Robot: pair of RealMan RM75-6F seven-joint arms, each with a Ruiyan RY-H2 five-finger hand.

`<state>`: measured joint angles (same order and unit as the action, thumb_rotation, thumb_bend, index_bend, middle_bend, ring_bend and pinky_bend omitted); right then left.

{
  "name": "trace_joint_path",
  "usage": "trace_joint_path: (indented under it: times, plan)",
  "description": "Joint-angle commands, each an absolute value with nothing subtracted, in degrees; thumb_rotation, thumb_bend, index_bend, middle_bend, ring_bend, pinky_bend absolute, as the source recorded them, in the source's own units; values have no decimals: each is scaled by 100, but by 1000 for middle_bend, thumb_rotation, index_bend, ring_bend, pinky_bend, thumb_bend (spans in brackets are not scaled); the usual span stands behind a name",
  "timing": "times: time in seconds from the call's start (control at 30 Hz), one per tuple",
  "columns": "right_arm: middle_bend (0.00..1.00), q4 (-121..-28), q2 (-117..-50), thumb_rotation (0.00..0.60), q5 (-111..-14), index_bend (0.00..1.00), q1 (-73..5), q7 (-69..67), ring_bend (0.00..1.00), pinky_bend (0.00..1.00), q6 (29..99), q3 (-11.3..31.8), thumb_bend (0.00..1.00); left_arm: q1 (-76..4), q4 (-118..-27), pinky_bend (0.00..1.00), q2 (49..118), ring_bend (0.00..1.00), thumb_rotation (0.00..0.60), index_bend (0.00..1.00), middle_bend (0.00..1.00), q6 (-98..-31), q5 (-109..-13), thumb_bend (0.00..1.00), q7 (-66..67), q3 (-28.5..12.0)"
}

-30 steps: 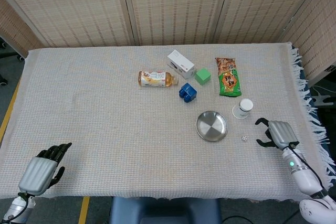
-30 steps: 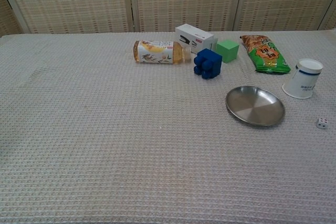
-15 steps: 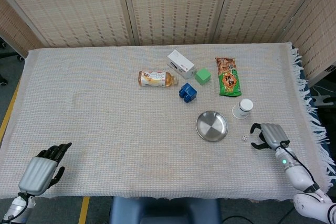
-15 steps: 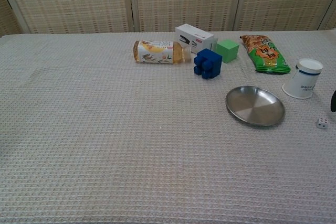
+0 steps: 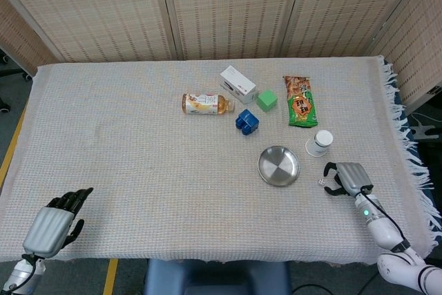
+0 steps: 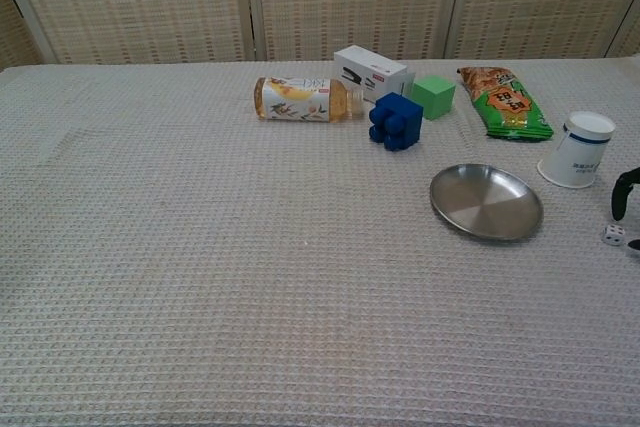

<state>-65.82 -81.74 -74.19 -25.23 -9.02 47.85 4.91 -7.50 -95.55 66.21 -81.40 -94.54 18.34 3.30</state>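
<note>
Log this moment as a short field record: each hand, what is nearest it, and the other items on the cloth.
right hand: open, fingers curled downward, just right of the die, contact unclear
left hand: open, holding nothing, at the near left table edge
beside die: steel plate, white cup
farther back: snack bag, green cube, blue block, white box, bottle lying on its side

Grey-backed robot hand [image 5: 349,176], black fingers [image 5: 331,168]
</note>
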Motion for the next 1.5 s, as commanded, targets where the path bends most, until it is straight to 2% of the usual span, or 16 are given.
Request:
trace_joint_path:
  times: [0.03,0.53,1.5]
  plan:
    - [1000,-6519,-8246,600,-7538,467,-2549,-1004,927,886,4830,449,151,-746,-9557,380,6616,211,600,98,168,-8149,-9464,454,1825,334]
    - [1000,-6342,-8390,600,-7668,478,-2597,-1150,930,889,4915,401,182,-747,-9563,381,6612,219,600,98,168,-8138,-9462,454,1828,339]
    - [1000,-6306,-8437,600,-7624,574,-2581,-1026,936,896,5051,403,227,-734,-9567,381,6607,226,600,98,168,-8161,-9469,453,1814,340]
